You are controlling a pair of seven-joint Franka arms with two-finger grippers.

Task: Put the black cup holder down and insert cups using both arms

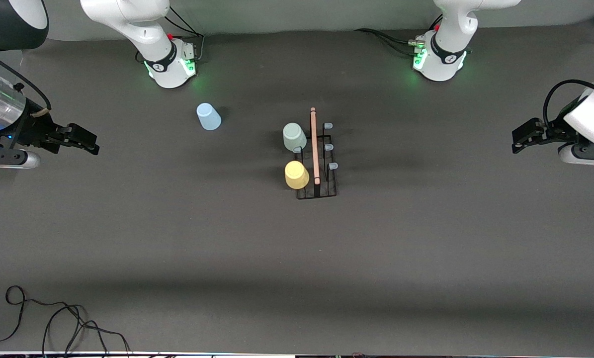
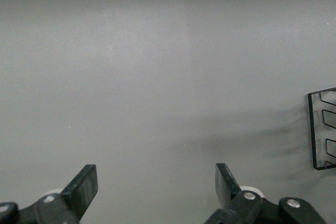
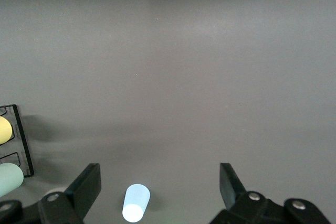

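The black cup holder stands mid-table, its wooden handle on top. A pale green cup and a yellow cup sit on it, on its side toward the right arm's end. Three capped prongs on its side toward the left arm's end are bare. A light blue cup rests on the table, apart from the holder, toward the right arm's base. My right gripper hangs open and empty at the right arm's end; its wrist view shows the blue cup and the holder. My left gripper waits open and empty at the left arm's end, the holder's edge in its view.
Both arm bases stand at the table's edge farthest from the front camera. Loose black cables lie at the corner nearest the camera, at the right arm's end. The table is dark grey.
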